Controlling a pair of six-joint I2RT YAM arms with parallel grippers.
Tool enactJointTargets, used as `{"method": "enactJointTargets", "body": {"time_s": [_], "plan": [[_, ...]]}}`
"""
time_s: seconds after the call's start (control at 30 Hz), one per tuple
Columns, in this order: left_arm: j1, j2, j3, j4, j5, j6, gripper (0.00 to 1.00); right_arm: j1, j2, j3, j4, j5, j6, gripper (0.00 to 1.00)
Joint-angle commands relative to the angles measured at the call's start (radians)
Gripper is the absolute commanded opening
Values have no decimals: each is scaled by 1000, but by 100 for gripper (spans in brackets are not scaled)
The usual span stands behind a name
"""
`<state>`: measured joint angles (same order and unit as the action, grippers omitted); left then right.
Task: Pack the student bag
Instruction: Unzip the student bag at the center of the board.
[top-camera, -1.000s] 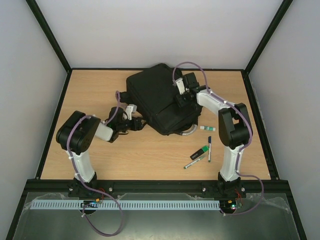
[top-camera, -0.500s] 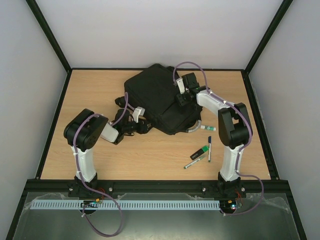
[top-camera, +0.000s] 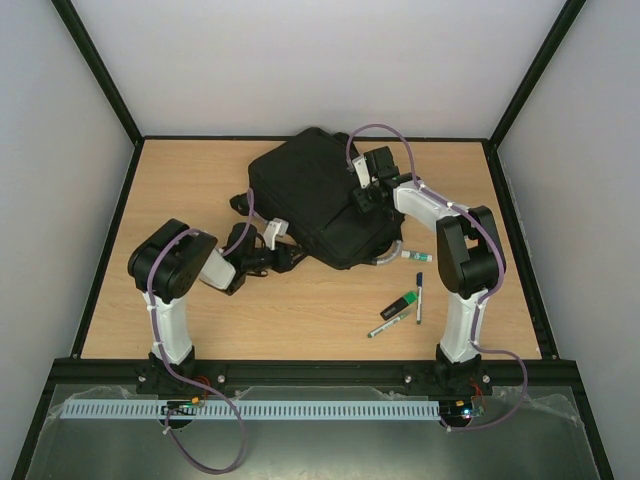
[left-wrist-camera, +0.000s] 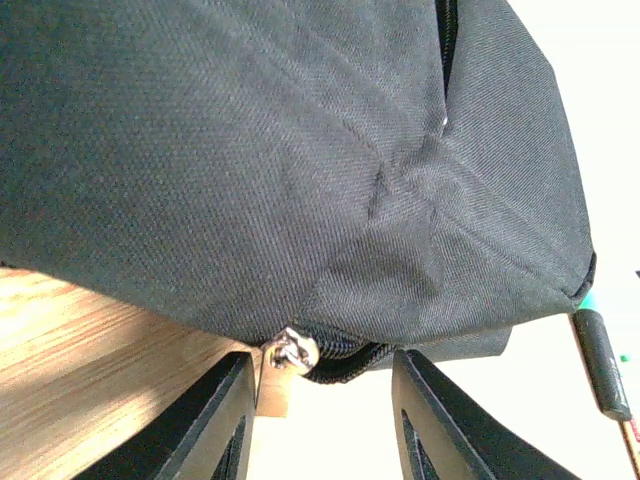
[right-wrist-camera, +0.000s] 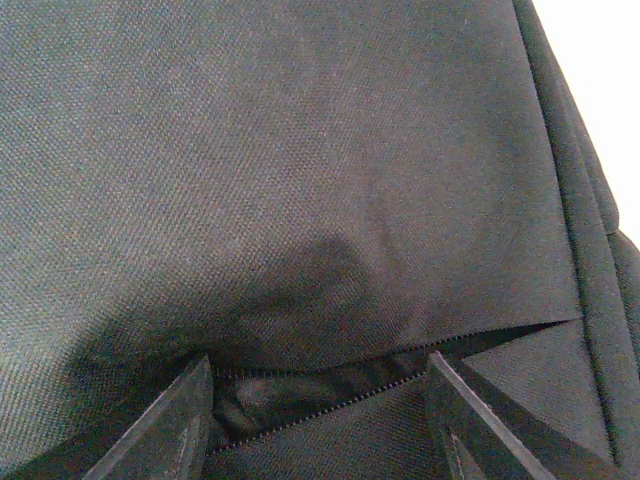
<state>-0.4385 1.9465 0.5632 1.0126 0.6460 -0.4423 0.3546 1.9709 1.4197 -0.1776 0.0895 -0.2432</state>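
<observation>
The bag (top-camera: 310, 195) lies flat on the bench (top-camera: 300, 310), just above the middle of the top view, its grey handle (top-camera: 388, 257) curling out at its lower right edge.

The right hand (top-camera: 362, 200) rests on the bag's right half. In its wrist view the hand (right-wrist-camera: 315, 375) has its fingers (right-wrist-camera: 185, 420) spread, tips sunk in the black cloth on either side of a partly open zip. I cannot tell whether they pinch a fold.

The left hand (top-camera: 288, 257) is at the bag's lower left corner. In its wrist view the hand (left-wrist-camera: 320, 365) has its fingers (left-wrist-camera: 225, 410) apart under the bag's edge. The metal zip pull (left-wrist-camera: 292, 350) sits in the gap, close to the finger at frame left, and nothing is clamped.

A second ago the left hand was further to frame left, short of the corner. It has since pushed in, its elbow has swung right, and the bag's lower edge has slid slightly to the right. The right arm has not moved.

The left arm lies low and folded, its forearm pointing right. The right arm rises from its base and reaches up and left over the bag.

A few pens (top-camera: 403, 303) lie at lower right, apart from the bag.
</observation>
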Motion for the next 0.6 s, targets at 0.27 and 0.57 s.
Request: {"method": "enactJointTargets", "body": {"time_s": [0.27,0.57], "plan": [[-5,-3,-42,108,0,1,28,-11,108,-88,-222,36,-16,59],[-5,5,-39,103,-23,-5,12,-11,106,-91,-223,37,-16,59]]}}
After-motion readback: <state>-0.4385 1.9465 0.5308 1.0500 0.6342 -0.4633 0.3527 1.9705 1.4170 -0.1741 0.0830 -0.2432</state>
